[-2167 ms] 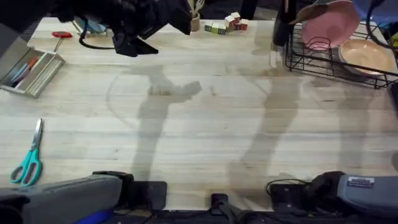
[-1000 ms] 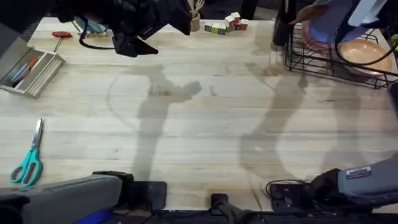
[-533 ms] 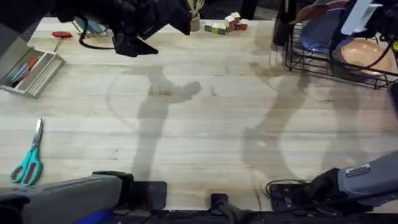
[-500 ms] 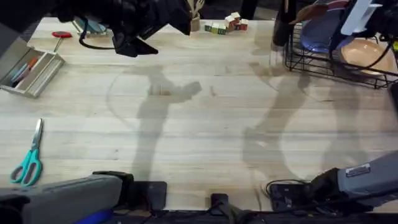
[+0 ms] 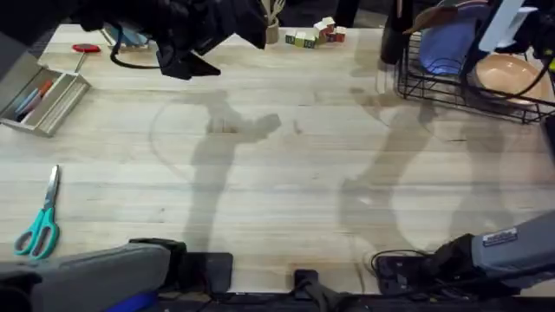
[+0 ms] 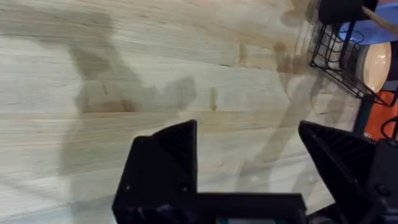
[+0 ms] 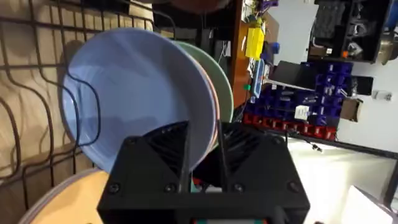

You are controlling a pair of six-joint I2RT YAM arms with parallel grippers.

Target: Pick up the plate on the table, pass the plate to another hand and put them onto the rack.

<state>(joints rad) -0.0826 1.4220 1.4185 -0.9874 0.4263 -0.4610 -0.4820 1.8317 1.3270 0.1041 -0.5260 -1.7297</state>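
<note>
Standing on edge in the black wire rack [image 5: 451, 82] at the upper right of the overhead frame, the blue plate [image 5: 444, 48] sits among the upright dividers. Right gripper [image 7: 202, 146] is at the plate's rim, fingers opening to release its edge; wrist view shows the plate [image 7: 134, 93] upright with a green plate [image 7: 219, 78] just behind it. A peach-orange plate [image 5: 507, 76] lies in the rack beside the blue one, toward the right edge.

Left gripper [image 6: 249, 162] held high at the upper left of the overhead frame, dark and blurred, above the tabletop [image 5: 277, 173]; fingers [image 6: 174, 149] spread apart, nothing between them.

Also on the tabletop: teal-handled scissors [image 5: 39, 221] at the left edge, a metal tray of pens [image 5: 42, 100] at the upper left, small coloured blocks [image 5: 314, 35] along the top edge.
</note>
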